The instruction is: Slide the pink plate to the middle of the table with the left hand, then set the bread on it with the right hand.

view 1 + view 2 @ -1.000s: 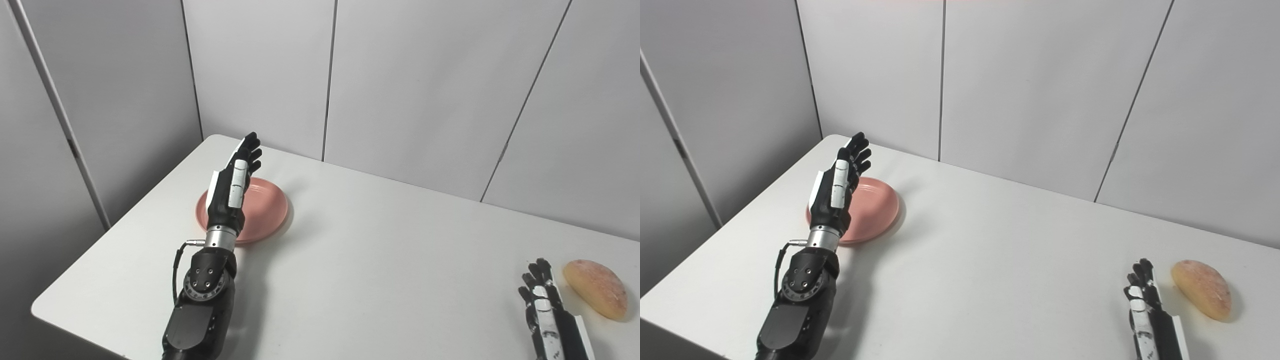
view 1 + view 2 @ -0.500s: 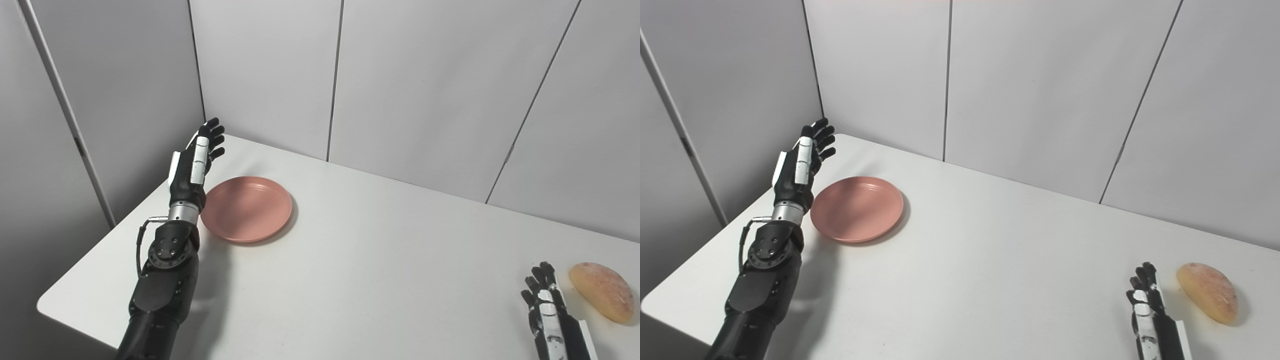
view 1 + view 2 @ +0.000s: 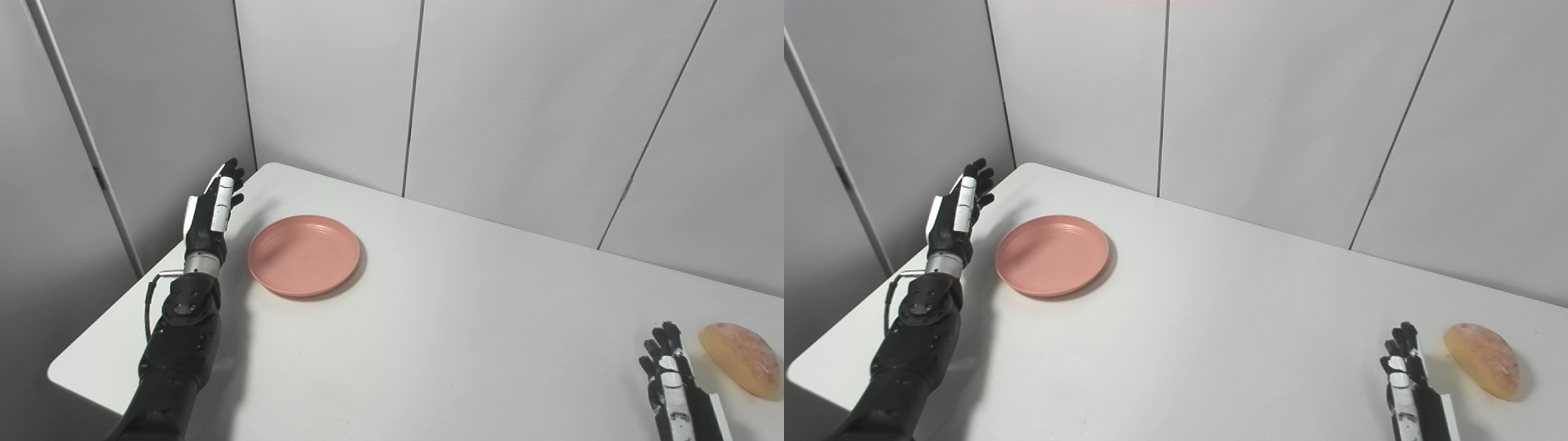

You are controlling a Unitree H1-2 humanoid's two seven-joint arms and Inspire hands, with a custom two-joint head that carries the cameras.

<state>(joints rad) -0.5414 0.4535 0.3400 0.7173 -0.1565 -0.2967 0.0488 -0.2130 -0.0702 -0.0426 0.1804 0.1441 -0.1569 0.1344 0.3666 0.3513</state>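
I can read no text, label, brand, number or sign anywhere in either eye view.

The right hand (image 3: 674, 386) is cut off by the bottom edge, so only its fingers (image 3: 1402, 346) and part of its back show, and its wrist and arm are out of sight. The worktop (image 3: 465, 318) runs past the right and bottom edges. The left hand (image 3: 209, 214) shows its thumb side, its palm turned right towards the plate.
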